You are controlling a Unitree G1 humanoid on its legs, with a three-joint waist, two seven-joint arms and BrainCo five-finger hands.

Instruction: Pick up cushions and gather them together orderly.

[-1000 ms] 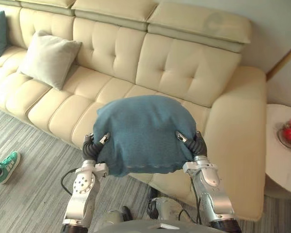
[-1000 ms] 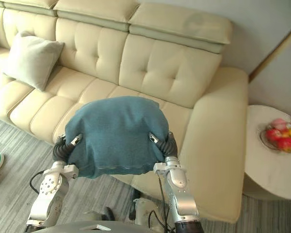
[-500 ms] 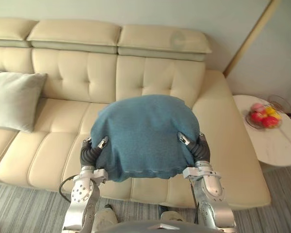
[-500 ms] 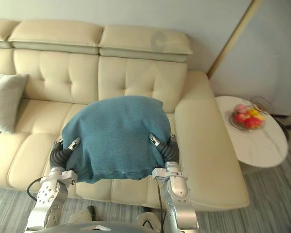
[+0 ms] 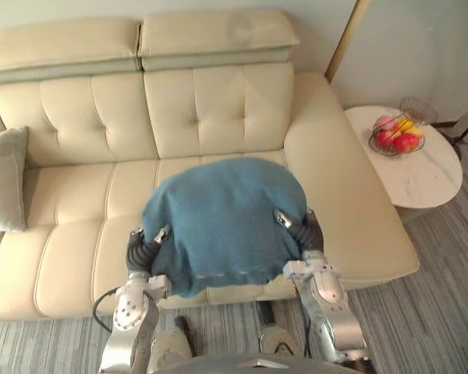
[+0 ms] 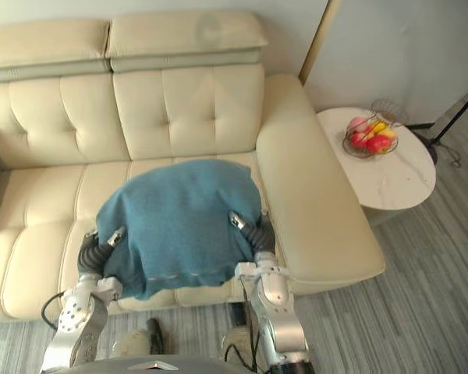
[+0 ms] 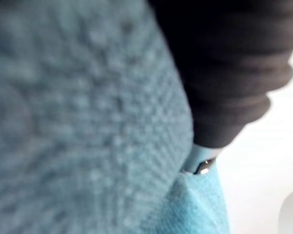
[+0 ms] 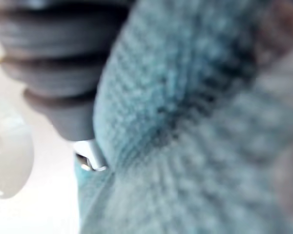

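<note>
Left eye view: your left robot hand [image 5: 161,233] and right robot hand [image 5: 284,219] are gripping the blue cushion [image 5: 222,214] by its sides, thumbs pressing on top, holding it up by the sofa [image 5: 195,109].

- The left arm [image 5: 130,315] and right arm [image 5: 327,308] rise side by side from below, forearms roughly parallel.
- The left hand [image 5: 144,245] clamps one side of the blue cushion [image 5: 222,214], its thumb laid on the top face and its fingers hidden beneath.
- The right hand [image 5: 306,231] mirrors it on the opposite side, thumb pressed into the cloth.
- Both dark-covered wrists curve inward, at about the same height and well apart.
</note>
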